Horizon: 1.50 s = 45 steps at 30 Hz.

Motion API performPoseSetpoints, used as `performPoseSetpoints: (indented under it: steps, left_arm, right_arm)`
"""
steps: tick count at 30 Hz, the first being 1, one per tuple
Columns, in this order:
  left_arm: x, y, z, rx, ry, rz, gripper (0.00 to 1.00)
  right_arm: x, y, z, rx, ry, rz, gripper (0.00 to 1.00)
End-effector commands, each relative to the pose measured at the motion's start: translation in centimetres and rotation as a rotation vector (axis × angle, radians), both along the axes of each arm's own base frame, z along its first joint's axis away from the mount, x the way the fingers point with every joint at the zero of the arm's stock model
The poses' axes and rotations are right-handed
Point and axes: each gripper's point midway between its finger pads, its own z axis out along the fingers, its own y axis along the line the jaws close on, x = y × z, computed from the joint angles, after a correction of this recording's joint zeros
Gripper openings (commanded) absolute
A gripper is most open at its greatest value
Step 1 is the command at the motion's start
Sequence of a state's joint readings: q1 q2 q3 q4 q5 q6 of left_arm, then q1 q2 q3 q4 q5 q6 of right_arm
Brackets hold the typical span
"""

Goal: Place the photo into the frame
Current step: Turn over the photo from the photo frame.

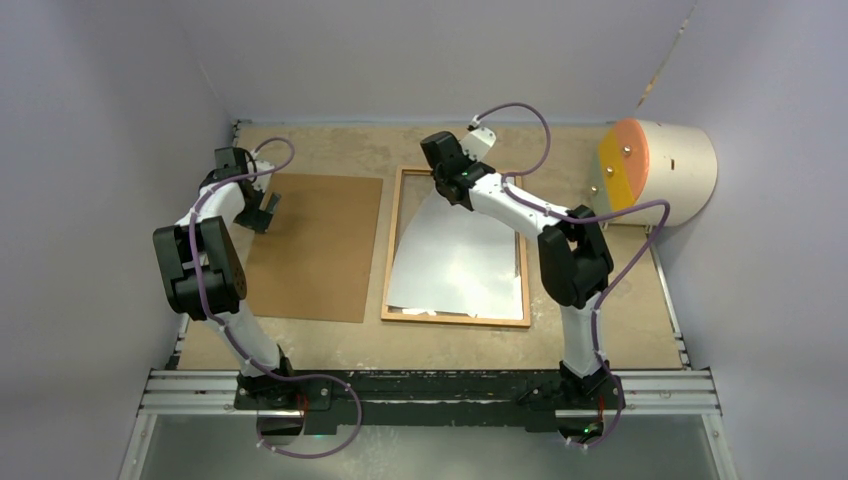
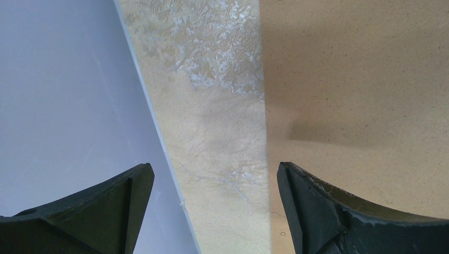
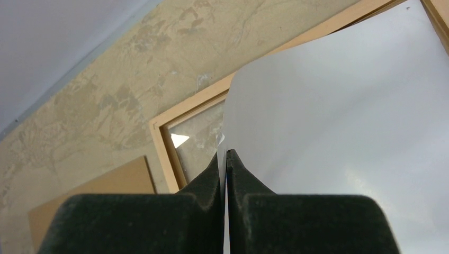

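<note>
The photo (image 1: 455, 260) lies white back up inside the orange-brown wooden frame (image 1: 455, 319), its far end lifted and curled. My right gripper (image 1: 447, 186) is shut on the photo's far edge near the frame's far side. In the right wrist view the gripper (image 3: 225, 154) pinches the white sheet (image 3: 339, 116), with the frame's corner (image 3: 161, 143) below it. My left gripper (image 1: 262, 213) is open and empty over the left edge of the brown backing board (image 1: 320, 245). In the left wrist view the gripper (image 2: 216, 174) spans bare table and the board's edge (image 2: 360, 95).
A beige cylinder with an orange face (image 1: 655, 170) stands at the back right. The enclosure's grey walls close in the table; the left wall (image 2: 63, 106) is close beside my left gripper. A metal rail (image 1: 430, 390) runs along the near edge.
</note>
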State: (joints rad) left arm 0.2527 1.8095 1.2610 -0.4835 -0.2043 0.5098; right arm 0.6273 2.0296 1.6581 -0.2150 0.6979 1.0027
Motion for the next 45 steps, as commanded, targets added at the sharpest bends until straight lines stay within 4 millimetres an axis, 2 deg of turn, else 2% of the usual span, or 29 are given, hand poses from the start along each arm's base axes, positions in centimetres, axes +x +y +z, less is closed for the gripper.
performPoseSetpoints:
  steps: [1,6,16,25,26,27,31,32,36,40,45]
  left_arm:
    - [0.8,-0.1,1.6,0.009,-0.043,-0.016,0.92]
    - [0.8,-0.1,1.8,0.009,-0.046,-0.016,0.92]
    - [0.7,-0.2,1.8,0.006,-0.047,-0.021,0.92]
    - [0.7,-0.2,1.7,0.006,-0.042,-0.024,0.92]
    - [0.6,-0.2,1.6,0.006,-0.041,-0.023,0.92]
    - [0.6,-0.2,1.6,0.008,-0.040,-0.023,0.92]
    - [0.6,-0.1,1.7,0.010,-0.042,-0.024,0.93]
    - [0.6,-0.2,1.7,0.010,-0.041,-0.024,0.93]
    - [0.5,-0.2,1.6,0.011,-0.037,-0.028,0.93]
    - [0.5,-0.2,1.5,0.011,-0.034,-0.031,0.93]
    - [0.5,-0.1,1.6,0.013,-0.034,-0.028,0.98]
  right_arm:
    - [0.1,0.5,0.3,-0.052,0.006,0.081,0.00]
    - [0.0,1.8,-1.0,-0.067,0.052,0.162,0.00]
    - [-0.2,-0.1,-1.3,-0.131,0.064,0.082,0.00]
    - [0.1,2.4,-2.1,-0.092,0.078,0.206,0.00]
    - [0.1,2.6,-2.1,-0.088,0.081,0.213,0.03]
    - [0.0,2.7,-2.2,-0.084,0.086,0.221,0.16]
    - [-0.2,3.2,-2.1,-0.059,0.086,0.242,0.53]
    - [-0.1,3.3,-2.0,-0.053,0.082,0.245,0.59]
    - [-0.1,3.4,-1.8,-0.047,0.076,0.246,0.74]
    - [-0.1,3.3,-1.3,-0.038,0.064,0.235,0.96]
    - [0.4,3.1,-0.3,-0.036,0.029,0.215,0.99]
